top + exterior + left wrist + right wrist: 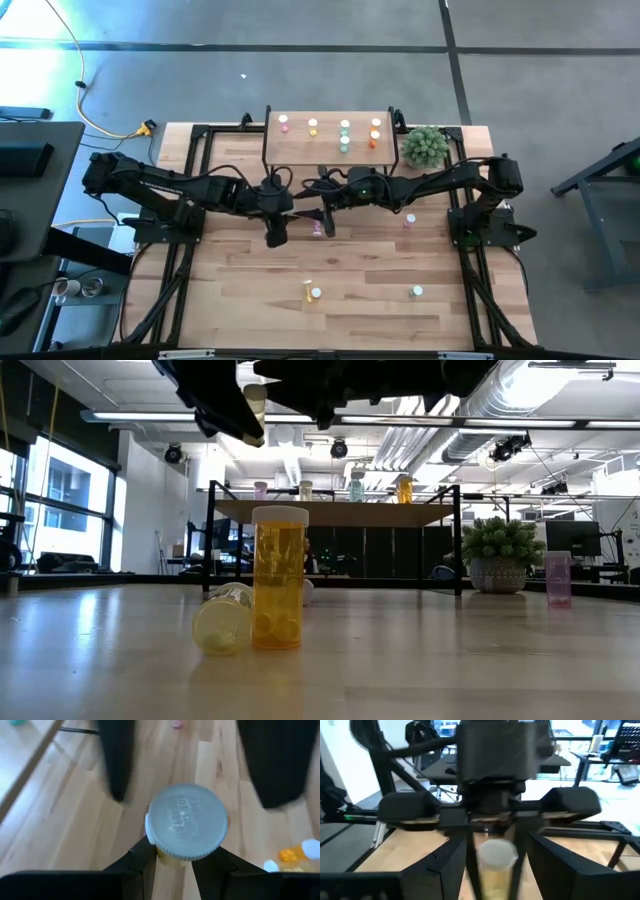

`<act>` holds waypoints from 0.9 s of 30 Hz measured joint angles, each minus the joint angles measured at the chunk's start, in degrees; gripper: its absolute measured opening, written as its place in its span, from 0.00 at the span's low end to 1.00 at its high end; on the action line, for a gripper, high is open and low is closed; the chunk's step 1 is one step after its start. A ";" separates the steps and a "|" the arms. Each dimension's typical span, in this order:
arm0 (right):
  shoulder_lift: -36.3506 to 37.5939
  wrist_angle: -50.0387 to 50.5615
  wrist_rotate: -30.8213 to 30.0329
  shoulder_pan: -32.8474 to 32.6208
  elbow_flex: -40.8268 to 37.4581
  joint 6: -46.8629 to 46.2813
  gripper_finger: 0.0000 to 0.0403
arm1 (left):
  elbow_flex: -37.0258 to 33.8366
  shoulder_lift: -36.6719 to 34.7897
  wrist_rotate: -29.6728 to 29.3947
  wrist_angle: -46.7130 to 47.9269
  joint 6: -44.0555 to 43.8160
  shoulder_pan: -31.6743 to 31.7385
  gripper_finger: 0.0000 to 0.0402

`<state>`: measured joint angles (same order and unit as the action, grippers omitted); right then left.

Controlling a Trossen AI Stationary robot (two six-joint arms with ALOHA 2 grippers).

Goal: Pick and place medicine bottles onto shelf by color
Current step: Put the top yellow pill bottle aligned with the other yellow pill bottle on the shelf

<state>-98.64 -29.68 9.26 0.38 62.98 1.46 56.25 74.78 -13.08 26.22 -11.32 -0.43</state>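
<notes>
Wooden table (350, 270), mid-handover: left gripper (172, 862) clamps a yellow bottle (186, 827); right gripper (490, 865), spread, must close before shelf (330, 150) placement.

Green potted plant (425, 146) at table (250, 290) back-right corner; yellow cable (105, 125) on floor

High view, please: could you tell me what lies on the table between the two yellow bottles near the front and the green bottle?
Nothing: the high view shows only bare tabletop between the yellow bottles and the green bottle.
</notes>
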 joint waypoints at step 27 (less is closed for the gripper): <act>1.05 26.22 -0.06 1.88 11.88 3.71 0.48 | 0.00 1.84 -0.53 1.07 2.59 2.23 0.24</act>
<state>-97.58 -3.46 9.20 2.26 74.86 5.17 56.25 76.62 -13.61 27.29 -8.72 1.80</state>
